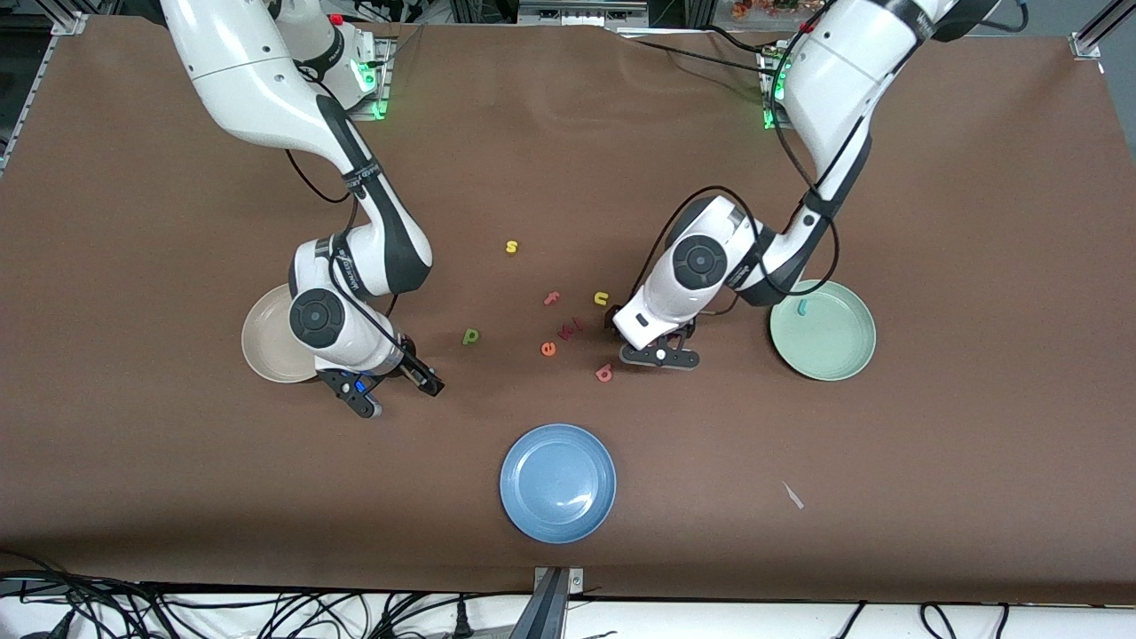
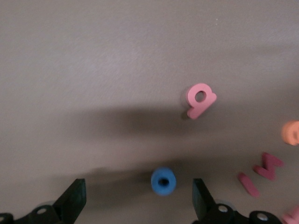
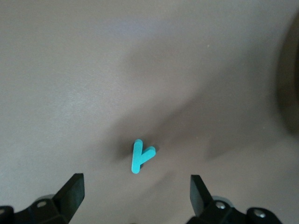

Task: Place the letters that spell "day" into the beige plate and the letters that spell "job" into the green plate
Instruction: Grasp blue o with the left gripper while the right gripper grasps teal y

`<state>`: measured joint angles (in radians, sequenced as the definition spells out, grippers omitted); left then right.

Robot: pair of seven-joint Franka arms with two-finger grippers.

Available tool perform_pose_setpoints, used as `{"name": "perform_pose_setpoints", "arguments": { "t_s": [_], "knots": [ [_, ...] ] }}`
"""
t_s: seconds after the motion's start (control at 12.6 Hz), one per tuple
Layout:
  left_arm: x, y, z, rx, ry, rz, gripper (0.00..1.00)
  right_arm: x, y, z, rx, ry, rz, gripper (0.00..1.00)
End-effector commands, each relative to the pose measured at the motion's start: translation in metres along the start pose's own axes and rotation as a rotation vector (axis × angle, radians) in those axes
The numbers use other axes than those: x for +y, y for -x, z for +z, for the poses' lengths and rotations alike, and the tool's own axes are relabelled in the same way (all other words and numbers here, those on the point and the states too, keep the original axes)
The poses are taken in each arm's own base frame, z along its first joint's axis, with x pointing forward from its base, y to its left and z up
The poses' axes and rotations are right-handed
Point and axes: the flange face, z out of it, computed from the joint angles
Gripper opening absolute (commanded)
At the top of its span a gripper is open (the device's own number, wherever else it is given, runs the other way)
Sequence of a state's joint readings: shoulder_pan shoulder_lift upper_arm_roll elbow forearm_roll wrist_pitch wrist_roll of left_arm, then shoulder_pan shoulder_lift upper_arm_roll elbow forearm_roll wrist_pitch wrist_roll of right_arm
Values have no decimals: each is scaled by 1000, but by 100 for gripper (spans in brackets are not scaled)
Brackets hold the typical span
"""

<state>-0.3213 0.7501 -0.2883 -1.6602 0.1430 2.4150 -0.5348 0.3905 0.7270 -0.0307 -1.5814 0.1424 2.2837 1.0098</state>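
Note:
The right gripper [image 1: 395, 390] hangs open over the table beside the beige plate [image 1: 263, 342], which the arm partly hides. In its wrist view the teal "y" [image 3: 140, 155] lies flat just ahead of the open right gripper [image 3: 135, 191]. My left gripper [image 1: 659, 357] is open, low over the table, between the letter cluster and the green plate [image 1: 834, 351]. The blue "o" [image 2: 163, 181] lies between the open left gripper's fingers [image 2: 138, 196], touching neither. The salmon "b" [image 1: 604, 374] lies close by. A green "p" [image 1: 470, 335] lies mid-table. A teal "j" [image 1: 801, 307] lies in the green plate.
A blue plate [image 1: 557, 482] sits nearest the front camera. Loose letters lie mid-table: a yellow "s" [image 1: 511, 247], a pink "f" [image 1: 551, 298], a yellow "u" [image 1: 601, 298], an orange "e" [image 1: 548, 349] and small red pieces [image 1: 569, 328].

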Motion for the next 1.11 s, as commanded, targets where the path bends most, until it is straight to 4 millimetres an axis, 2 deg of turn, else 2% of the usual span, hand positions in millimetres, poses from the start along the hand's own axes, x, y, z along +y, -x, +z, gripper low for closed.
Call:
{"name": "perform_pose_setpoints", "arguments": {
  "t_s": [0.0, 0.48, 0.56, 0.71, 0.87, 0.95, 1.03],
  "knots": [
    [11, -12, -1, 35, -14, 38, 100, -11, 10, 13, -12, 6, 63, 100],
    [27, 1, 6, 18, -16, 66, 97, -8, 6, 17, -10, 11, 52, 96],
    [28, 2, 7, 16, -20, 71, 93, -7, 5, 24, -11, 21, 48, 96],
    [29, 3, 7, 14, -27, 82, 81, -9, 3, 24, -9, 13, 48, 96],
    [28, 4, 8, 10, -28, 134, 73, -8, 2, 27, -8, 17, 45, 95],
    [28, 4, 8, 9, -29, 136, 69, -8, 2, 28, -5, 20, 40, 87],
    [28, 6, 11, 3, -31, 138, 61, -7, 0, 30, -7, 23, 40, 83]
  ]
}}
